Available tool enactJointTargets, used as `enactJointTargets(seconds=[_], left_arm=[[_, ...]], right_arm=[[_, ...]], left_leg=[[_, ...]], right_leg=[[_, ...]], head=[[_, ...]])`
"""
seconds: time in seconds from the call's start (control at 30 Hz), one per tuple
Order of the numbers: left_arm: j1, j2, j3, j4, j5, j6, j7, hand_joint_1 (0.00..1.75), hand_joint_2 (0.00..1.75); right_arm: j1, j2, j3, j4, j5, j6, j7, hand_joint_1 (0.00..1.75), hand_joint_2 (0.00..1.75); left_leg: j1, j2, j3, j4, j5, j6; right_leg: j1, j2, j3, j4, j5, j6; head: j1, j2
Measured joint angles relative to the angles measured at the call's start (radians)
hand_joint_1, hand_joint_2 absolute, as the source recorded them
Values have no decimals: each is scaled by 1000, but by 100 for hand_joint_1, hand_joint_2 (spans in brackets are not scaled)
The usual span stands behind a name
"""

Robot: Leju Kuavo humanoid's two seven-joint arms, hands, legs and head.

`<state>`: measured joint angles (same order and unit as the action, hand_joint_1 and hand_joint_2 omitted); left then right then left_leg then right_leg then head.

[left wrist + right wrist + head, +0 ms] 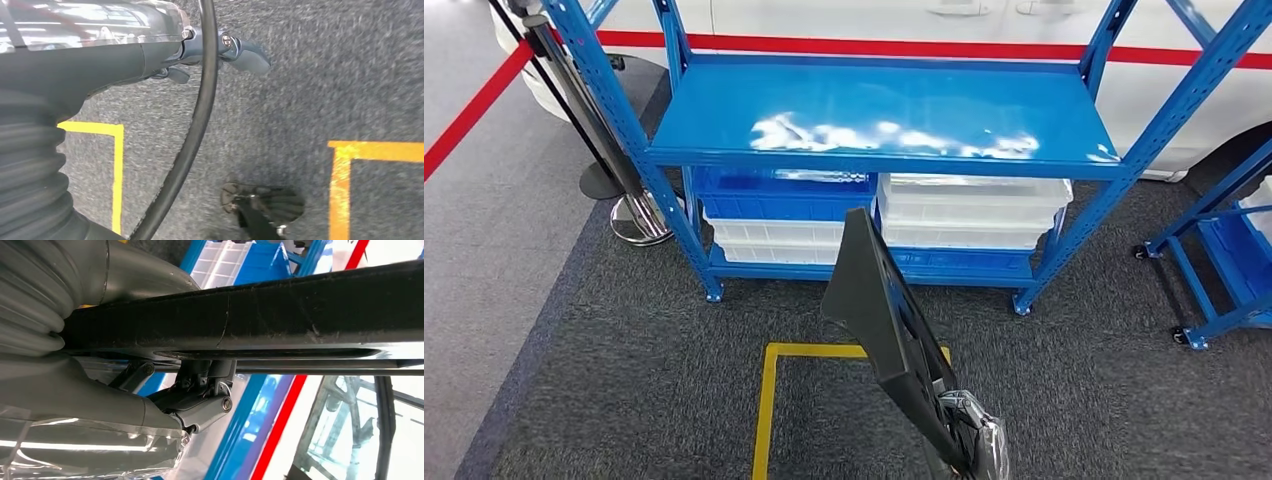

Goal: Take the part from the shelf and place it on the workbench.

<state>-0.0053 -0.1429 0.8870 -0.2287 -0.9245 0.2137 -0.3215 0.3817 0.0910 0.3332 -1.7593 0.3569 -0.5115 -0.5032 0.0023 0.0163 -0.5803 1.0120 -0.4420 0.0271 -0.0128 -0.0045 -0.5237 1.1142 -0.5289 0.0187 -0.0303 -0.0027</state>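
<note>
The part (pixel 879 300) is a flat black panel with a bar along one edge. It stands tilted on edge above the carpet, in front of the blue shelf (pixel 884 115). My right hand (pixel 972 435), wrapped in clear film, grips the panel's lower end near the bottom edge of the head view. In the right wrist view the black part (pixel 260 315) runs across the frame, and the dark fingers (pixel 205 390) clasp it from one side. My left hand (pixel 220 50) hangs over the grey carpet with its fingers held out, and it holds nothing.
The shelf's upper board is bare and shiny. White bins (pixel 969 210) and blue bins (pixel 784 190) sit on its lower level. A yellow tape square (pixel 769 400) marks the carpet. A stanchion base (pixel 639 220) stands at left, another blue rack (pixel 1224 250) at right, a white car (pixel 874 20) behind.
</note>
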Motion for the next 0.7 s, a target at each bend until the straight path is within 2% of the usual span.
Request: enactJointTargets(seconds=[0.03, 0.07, 0.1, 0.17, 0.2, 0.23, 0.3, 0.33, 0.37, 0.4, 0.43, 0.47, 0.5, 0.53, 0.57, 0.6, 0.67, 0.7], left_arm=[[0, 0, 1, 0, -2, -1, 0, 0, 175], [-1, 0, 2, 0, -5, -3, 0, 0, 175], [-1, 0, 4, 0, -9, -5, 1, 0, 175], [0, 1, 7, -1, -16, -9, 2, 0, 175], [0, 2, 8, -1, -19, -10, 2, 0, 175], [1, 2, 8, -1, -21, -11, 3, 0, 175], [1, 2, 9, -1, -23, -13, 3, 0, 175], [1, 2, 9, -1, -24, -14, 3, 0, 175], [0, 3, 9, -1, -24, -14, 3, 0, 175], [0, 4, 9, -1, -26, -14, 3, 0, 175], [0, 5, 9, -1, -27, -14, 4, 0, 175], [-1, 6, 9, -1, -29, -14, 4, 0, 175], [-2, 7, 9, -2, -33, -14, 4, 0, 175], [-4, 7, 9, -2, -36, -14, 4, 0, 175], [-5, 8, 9, -3, -40, -15, 4, 0, 175], [-6, 8, 9, -3, -44, -16, 5, 0, 175], [-6, 10, 9, -3, -52, -18, 6, 0, 175], [-7, 10, 10, -3, -56, -19, 7, 0, 175]], right_arm=[[1, 2, -1, 0, 2, 1, 1, 175, 175], [2, 4, -2, -1, 4, 2, 2, 175, 175], [4, 6, -3, -1, 7, 3, 4, 175, 175], [10, 11, -6, -3, 14, 4, 8, 175, 175], [12, 14, -7, -4, 17, 4, 10, 175, 175], [14, 17, -9, -4, 18, 4, 12, 175, 175], [16, 21, -12, -5, 18, 4, 14, 175, 175], [18, 22, -14, -6, 18, 4, 14, 175, 175], [19, 23, -15, -6, 19, 4, 15, 175, 175], [20, 23, -16, -5, 19, 4, 15, 175, 175], [22, 23, -17, -6, 20, 4, 16, 175, 175], [23, 25, -18, -6, 20, 3, 16, 175, 175], [25, 27, -19, -8, 21, 1, 17, 175, 175], [27, 29, -21, -10, 21, -1, 18, 175, 175], [30, 30, -22, -13, 21, -3, 20, 175, 175], [33, 32, -23, -16, 23, -5, 21, 175, 175], [41, 36, -27, -22, 26, -7, 22, 175, 175], [46, 37, -28, -25, 28, -7, 23, 175, 175]], left_leg=[[-1, 0, -9, 7, 5, -5], [-2, 0, -14, 10, 11, -10], [-3, 0, -18, 11, 18, -16], [-1, -3, -25, 14, 22, -29], [0, -5, -33, 29, 0, -35], [2, -6, -45, 61, -37, -40], [6, -8, -76, 174, -136, -48], [7, -8, -86, 232, -167, -50], [8, -8, -86, 272, -174, -52], [8, -8, -71, 280, -159, -52], [9, -8, -40, 254, -130, -51], [9, -8, 8, 196, -100, -49], [8, -9, 61, 121, -89, -45], [6, -11, 109, 50, -89, -41], [4, -12, 140, -2, -97, -37], [1, -13, 152, -28, -105, -33], [1, -10, 144, -38, -94, -21], [3, -8, 137, -40, -84, -14]], right_leg=[[2, 0, 37, -59, -6, -5], [5, 0, 58, -96, -16, -10], [8, 0, 62, -113, -20, -16], [7, -2, 50, -118, -6, -31], [4, -4, 41, -120, 4, -40], [2, -5, 30, -122, 15, -47], [3, -6, 5, -121, 36, -55], [4, -7, -9, -119, 45, -55], [5, -7, -24, -116, 55, -55], [5, -7, -39, -113, 64, -53], [5, -7, -53, -109, 72, -51], [5, -7, -65, -103, 79, -49], [6, -6, -75, -98, 85, -45], [7, -7, -82, -93, 91, -40], [8, -7, -86, -91, 97, -35], [8, -8, -89, -90, 105, -29], [7, -8, -92, -89, 115, -16], [6, -6, -97, -80, 101, -11]], head=[[0, 0], [0, 0], [0, 0], [0, 0], [0, 0], [0, 0], [0, 0], [0, 0], [0, 0], [0, 0], [0, 0], [0, 0], [0, 0], [0, 0], [0, 0], [0, 0], [0, 0], [0, 0]])
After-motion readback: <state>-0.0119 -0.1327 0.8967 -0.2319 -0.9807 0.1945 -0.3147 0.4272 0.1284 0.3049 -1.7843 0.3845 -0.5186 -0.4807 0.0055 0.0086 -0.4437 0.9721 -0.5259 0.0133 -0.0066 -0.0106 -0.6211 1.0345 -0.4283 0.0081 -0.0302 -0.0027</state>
